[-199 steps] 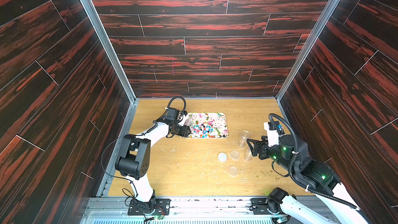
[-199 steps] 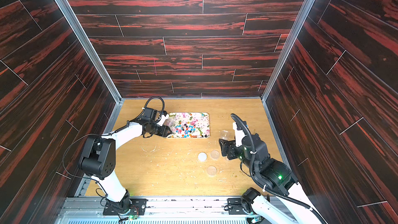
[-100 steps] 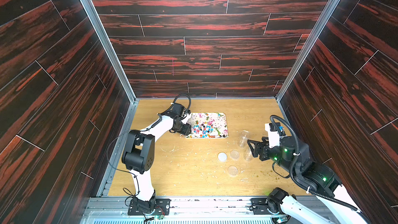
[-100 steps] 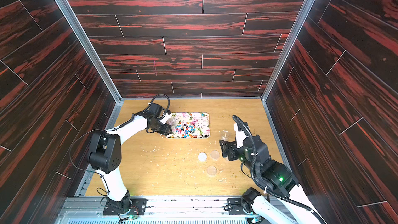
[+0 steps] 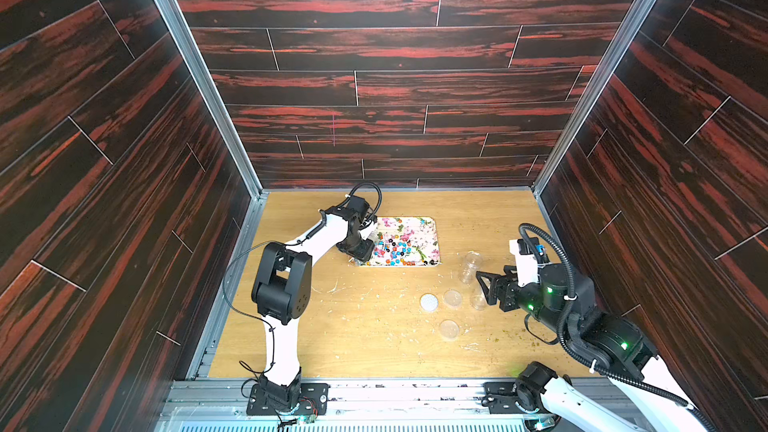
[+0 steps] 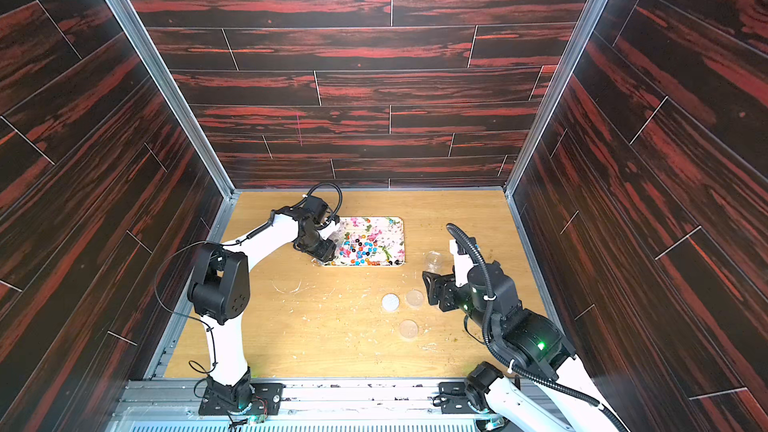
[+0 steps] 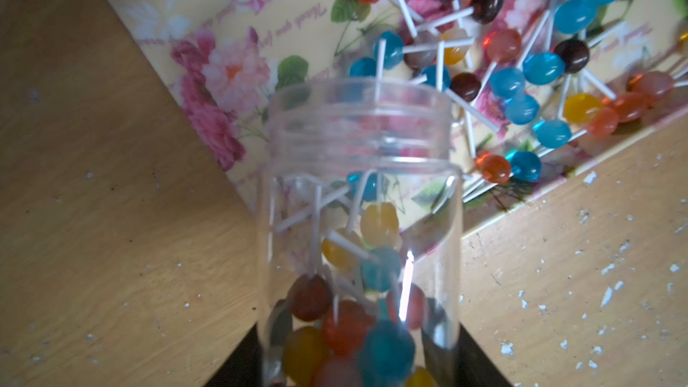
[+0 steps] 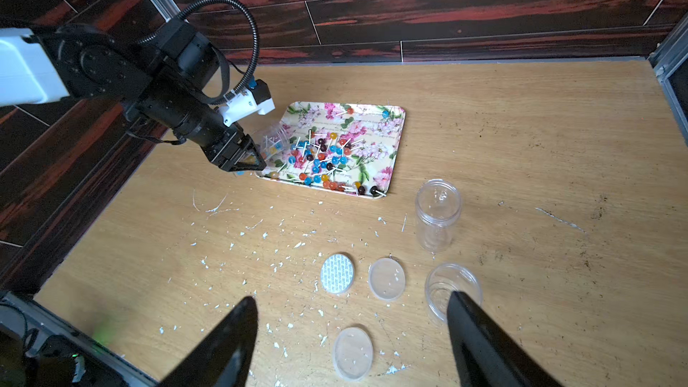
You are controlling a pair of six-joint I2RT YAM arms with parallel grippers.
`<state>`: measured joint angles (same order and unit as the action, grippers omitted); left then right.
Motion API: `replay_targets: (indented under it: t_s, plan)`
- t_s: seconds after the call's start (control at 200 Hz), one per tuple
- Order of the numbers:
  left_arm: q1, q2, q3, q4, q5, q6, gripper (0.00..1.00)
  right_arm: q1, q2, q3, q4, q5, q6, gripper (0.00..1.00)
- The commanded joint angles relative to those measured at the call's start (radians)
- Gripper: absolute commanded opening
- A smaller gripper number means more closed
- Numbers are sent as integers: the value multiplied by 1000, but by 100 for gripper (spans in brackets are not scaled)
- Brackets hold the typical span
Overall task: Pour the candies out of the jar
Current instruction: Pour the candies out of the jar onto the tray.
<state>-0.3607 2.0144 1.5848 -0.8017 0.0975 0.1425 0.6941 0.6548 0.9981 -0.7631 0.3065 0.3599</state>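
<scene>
Left arm's fingers [image 8: 238, 158] pinch a clear plastic jar [image 7: 357, 165], tipped mouth-first over the nine o'clock edge of a floral rectangular tray [image 5: 419, 224]; colourful round stick candies [image 5: 397, 248] lie across the tray, others inside the jar. Right arm's fingers [image 8: 480, 344] hang spread above the wooden table [image 5: 353, 338].

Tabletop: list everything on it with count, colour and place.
table: one, light wood, booth floor
tray: one, floral print, far side of the table
loose candies: many, blue, orange, red, dark, yellow, white sticks, on the tray
held jar: one, clear, tilted, mouth over the tray's corner
candies in the held jar: several, mixed colours, toward its base
empty jars: two, clear, upright between tray and right claw
lids: three, one white-lined, two clear, flat beside the empty jars
crumbs: many, pale, scattered on the table
left claw: one, black, shut on the held jar
right claw: one, black, open, near the lids
</scene>
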Motion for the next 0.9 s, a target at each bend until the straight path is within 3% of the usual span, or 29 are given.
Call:
replay_targets:
  t_s: [0.0, 0.576, 0.897]
  plan:
    - [-9, 9, 52, -68, -44, 35, 55, -2, -7, -7, -21, 2, 17, 82]
    - [-72, 102, 221, -223, -260, 138, 56, -2, 7, -1, -24, -3, 14, 83]
    - [-72, 148, 310, -257, -308, 179, 56, -2, 33, 26, -36, 10, 3, 83]
